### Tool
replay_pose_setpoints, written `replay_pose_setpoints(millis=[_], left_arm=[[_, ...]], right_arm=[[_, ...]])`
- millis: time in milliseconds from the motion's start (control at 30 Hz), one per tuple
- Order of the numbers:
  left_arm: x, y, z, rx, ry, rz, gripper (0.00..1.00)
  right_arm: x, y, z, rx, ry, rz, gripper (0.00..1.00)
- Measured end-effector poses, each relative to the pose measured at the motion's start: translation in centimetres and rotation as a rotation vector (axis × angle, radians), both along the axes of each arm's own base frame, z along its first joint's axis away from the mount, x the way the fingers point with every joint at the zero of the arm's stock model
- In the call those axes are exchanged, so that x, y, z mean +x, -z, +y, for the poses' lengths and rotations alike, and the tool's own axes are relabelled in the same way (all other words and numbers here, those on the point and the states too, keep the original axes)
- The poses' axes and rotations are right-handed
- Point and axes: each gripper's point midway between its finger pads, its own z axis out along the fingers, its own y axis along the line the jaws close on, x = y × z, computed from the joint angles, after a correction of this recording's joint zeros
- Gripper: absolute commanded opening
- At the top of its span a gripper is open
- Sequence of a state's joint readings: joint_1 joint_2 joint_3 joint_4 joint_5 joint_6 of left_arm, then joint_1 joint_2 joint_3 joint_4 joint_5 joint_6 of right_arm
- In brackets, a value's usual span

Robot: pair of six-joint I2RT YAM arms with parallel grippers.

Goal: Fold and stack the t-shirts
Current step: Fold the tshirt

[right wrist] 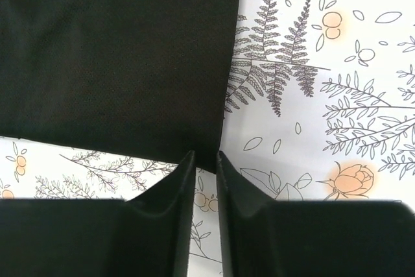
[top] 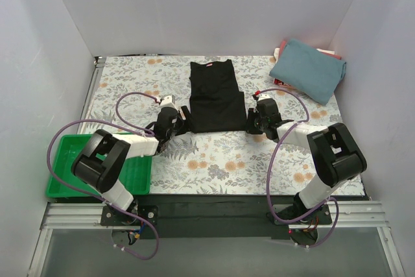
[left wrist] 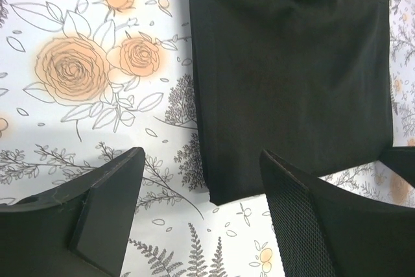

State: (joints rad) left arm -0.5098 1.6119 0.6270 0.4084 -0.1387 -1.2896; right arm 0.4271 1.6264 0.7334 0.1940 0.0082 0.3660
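Note:
A black t-shirt (top: 213, 95), folded into a long strip, lies flat mid-table. My left gripper (top: 181, 120) is wide open at its near-left corner. In the left wrist view the shirt (left wrist: 292, 76) has that corner between my spread fingers (left wrist: 110, 192), and the gripper (left wrist: 201, 154) is empty. My right gripper (top: 254, 120) is at the near-right corner. In the right wrist view the shirt (right wrist: 117, 56) lies flat, its corner just at the fingertips (right wrist: 185, 180). That gripper (right wrist: 206, 155) has only a narrow gap. A folded teal-blue t-shirt (top: 308, 69) lies on a red one (top: 283, 48) at the back right.
A green plastic tray (top: 65, 160) sits at the front left beside the left arm. The floral tablecloth (top: 214, 160) covers the table. White walls close in the back and both sides. Purple cables loop off both arms.

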Motion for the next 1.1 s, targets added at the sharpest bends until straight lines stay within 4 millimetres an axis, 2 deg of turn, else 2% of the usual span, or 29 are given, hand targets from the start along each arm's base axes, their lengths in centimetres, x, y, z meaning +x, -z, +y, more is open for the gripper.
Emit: replay_pose_setpoints(millis=[100, 433, 600, 933, 1033, 1100], left_arm=[[-0.5, 0.2, -0.5, 0.005, 0.014, 0.01, 0.65], [-1.8, 1.7, -1.4, 0.039, 0.035, 0.057, 0.52], [-1.8, 1.9, -1.9, 0.053, 0.034, 0.067, 0.43], [-1.6, 2.2, -2.8, 0.062, 0.038, 0.086, 0.33], [-1.5, 2.4, -3.0, 0.063, 0.04, 0.09, 0.27], [-1.6, 2.5, -3.1, 0.062, 0.04, 0.095, 0.17]], right_arm=[[0.0, 0.1, 0.0, -0.002, -0.001, 0.003, 0.16], [0.1, 0.2, 0.1, 0.001, -0.002, 0.005, 0.15], [0.2, 0.2, 0.2, 0.002, -0.004, 0.004, 0.15], [0.2, 0.2, 0.2, 0.002, -0.004, 0.004, 0.15], [0.2, 0.2, 0.2, 0.002, -0.004, 0.004, 0.14], [0.2, 0.2, 0.2, 0.002, -0.004, 0.004, 0.13]])
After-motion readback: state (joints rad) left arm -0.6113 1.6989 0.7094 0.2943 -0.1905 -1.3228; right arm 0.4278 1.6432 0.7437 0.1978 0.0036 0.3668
